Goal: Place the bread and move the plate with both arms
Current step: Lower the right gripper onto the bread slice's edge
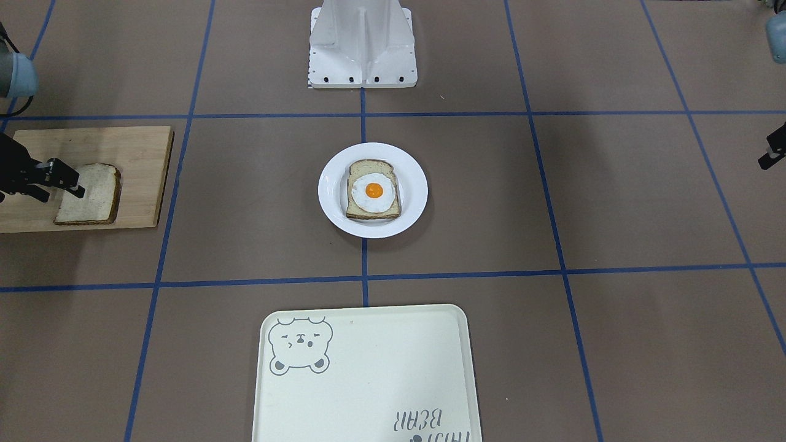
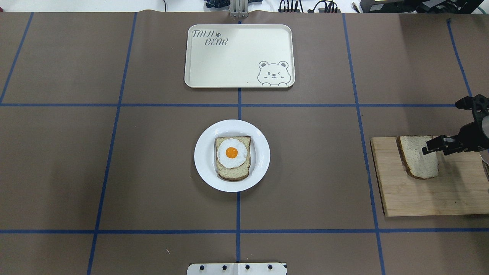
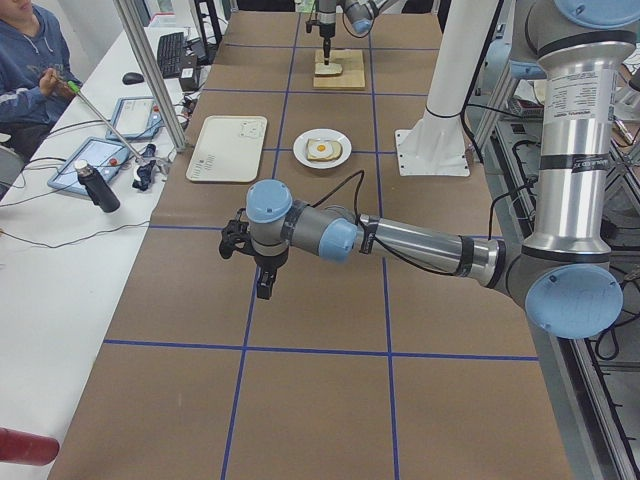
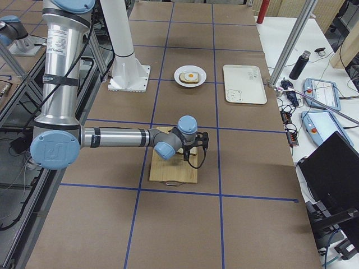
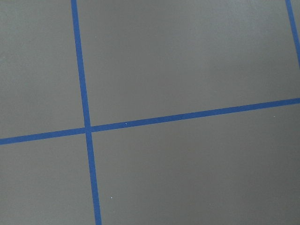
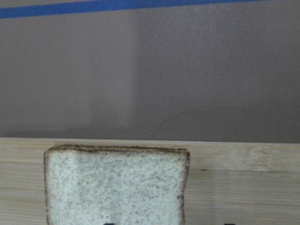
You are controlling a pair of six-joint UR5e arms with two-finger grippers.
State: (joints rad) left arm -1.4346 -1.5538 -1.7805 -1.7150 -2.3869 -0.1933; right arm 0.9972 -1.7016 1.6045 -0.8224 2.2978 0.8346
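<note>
The bread (image 2: 418, 160) sits directly under the right tool (image 2: 429, 149), whose jaws stand wide apart over the slice's edge; I cannot tell whether they touch it. It lies on a wooden board (image 2: 420, 198) near the table's (image 2: 305, 172) right end.

The slice is soft, porous crumb with a thin brown crust, square with one rounded side. A hard pinch would likely crush or tear it, while a shallow grip on the crust alone could let it sag and drop. The board is smooth, pale wood and looks loose on the table, so a sideways drag might shift it.

At the table's middle, the plate (image 2: 200, 156) is round, glossy and white, with a wide, low rim. It carries the slice with the fried egg (image 2: 232, 153). The egg's surface looks slick and domed, so bread set down off-centre could slide. The rim offers little to hold, and uneven pulls from two arms could tip it.

The cream tray (image 2: 237, 61) lies by the far edge. The left tool (image 3: 264, 288) hangs over bare table, and its jaws are open.
</note>
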